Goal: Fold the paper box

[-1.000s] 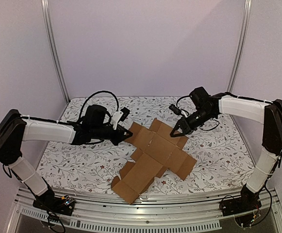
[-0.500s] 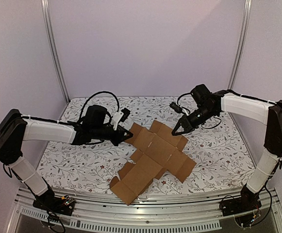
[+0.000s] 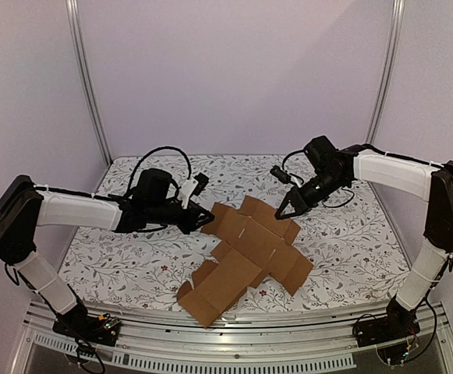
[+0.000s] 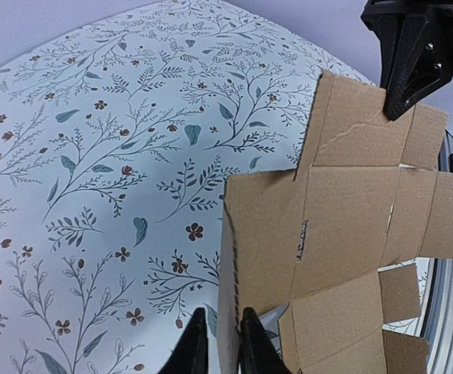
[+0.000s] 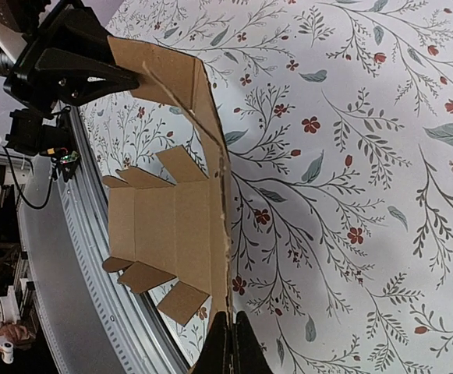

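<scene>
The paper box (image 3: pixel 245 253) is a flat brown die-cut cardboard sheet with flaps, lying across the middle of the floral table and reaching the near edge. My left gripper (image 3: pixel 205 219) is slightly open around the sheet's left flap; in the left wrist view the flap's edge (image 4: pixel 228 312) stands between the two black fingers (image 4: pixel 220 352). My right gripper (image 3: pixel 284 212) is shut on the far right edge of the sheet; in the right wrist view that thin edge (image 5: pixel 224 234) runs into the closed fingers (image 5: pixel 231 348). The sheet is lifted a little at both ends.
The table carries a white cloth with a floral print (image 3: pixel 132 257). A metal rail (image 3: pixel 234 343) runs along the near edge, and upright poles (image 3: pixel 86 86) stand at the back corners. The right gripper also shows in the left wrist view (image 4: pixel 413 54).
The right gripper has drawn slightly left and toward the near side with the sheet's edge. The cardboard has shifted a little toward the left. The left arm has hardly moved.
</scene>
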